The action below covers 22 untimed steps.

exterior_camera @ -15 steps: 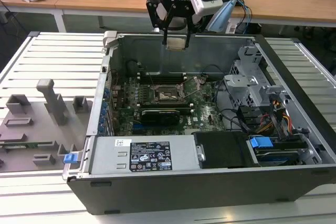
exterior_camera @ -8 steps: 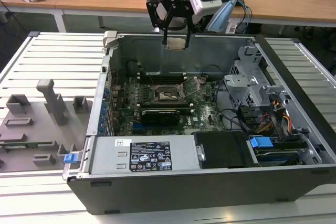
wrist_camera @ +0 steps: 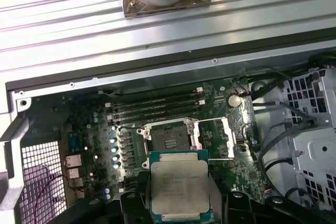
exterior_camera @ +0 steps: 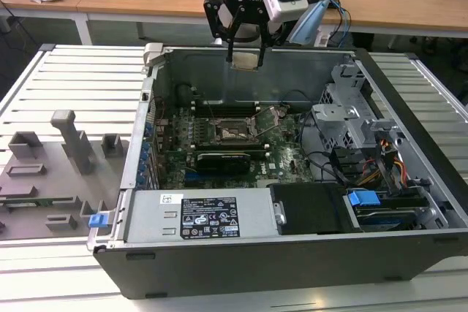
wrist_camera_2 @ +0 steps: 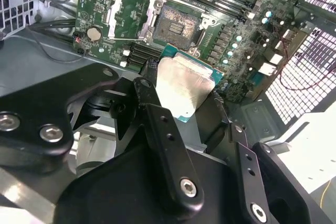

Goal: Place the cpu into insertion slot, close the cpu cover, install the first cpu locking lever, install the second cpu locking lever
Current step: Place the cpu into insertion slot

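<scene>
My gripper (exterior_camera: 246, 58) hangs above the motherboard of the open computer case and is shut on the cpu (exterior_camera: 246, 62), a thin square chip with a silvery face. In both wrist views the cpu (wrist_camera: 178, 184) (wrist_camera_2: 184, 88) sits flat between the black fingers (wrist_camera: 132, 203). Below it on the green motherboard (exterior_camera: 285, 162) lies the insertion slot (exterior_camera: 235, 131) (wrist_camera: 169, 140) (wrist_camera_2: 176, 24), open with its dark centre showing. The cpu cover (wrist_camera: 218, 139) (wrist_camera_2: 130, 17), a silvery frame, is flipped open beside the slot.
The case's metal walls (exterior_camera: 219, 71) ring the board. A drive cage (exterior_camera: 351, 118) with cables stands at the exterior view's right, and a power supply (exterior_camera: 197, 217) fills the front. Long memory slots (wrist_camera: 157, 106) run beside the socket. Grey fixtures (exterior_camera: 69, 144) sit on the table at the exterior view's left.
</scene>
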Tool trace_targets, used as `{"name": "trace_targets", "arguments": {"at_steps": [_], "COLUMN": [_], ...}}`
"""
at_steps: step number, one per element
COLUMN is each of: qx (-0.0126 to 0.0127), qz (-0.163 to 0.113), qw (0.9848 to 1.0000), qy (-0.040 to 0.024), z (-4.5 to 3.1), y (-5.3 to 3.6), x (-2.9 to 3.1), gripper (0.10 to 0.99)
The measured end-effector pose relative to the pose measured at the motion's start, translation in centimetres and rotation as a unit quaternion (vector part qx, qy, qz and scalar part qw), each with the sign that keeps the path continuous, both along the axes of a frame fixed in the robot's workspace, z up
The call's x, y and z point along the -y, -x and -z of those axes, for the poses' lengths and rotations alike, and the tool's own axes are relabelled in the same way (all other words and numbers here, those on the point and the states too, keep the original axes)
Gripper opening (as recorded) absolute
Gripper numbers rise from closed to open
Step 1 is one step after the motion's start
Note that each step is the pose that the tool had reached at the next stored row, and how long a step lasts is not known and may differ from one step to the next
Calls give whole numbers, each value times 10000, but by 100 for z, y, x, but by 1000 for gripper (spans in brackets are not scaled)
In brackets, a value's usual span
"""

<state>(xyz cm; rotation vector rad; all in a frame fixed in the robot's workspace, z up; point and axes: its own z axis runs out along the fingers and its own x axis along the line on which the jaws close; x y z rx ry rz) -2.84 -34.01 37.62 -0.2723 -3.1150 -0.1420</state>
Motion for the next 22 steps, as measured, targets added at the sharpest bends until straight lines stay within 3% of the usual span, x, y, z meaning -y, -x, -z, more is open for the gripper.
{"name": "trace_targets", "arguments": {"at_steps": [22], "qx": [0], "qz": [207], "qw": [9998], "qy": [0], "z": [0], "y": [0], "x": [0], "gripper": [537]}}
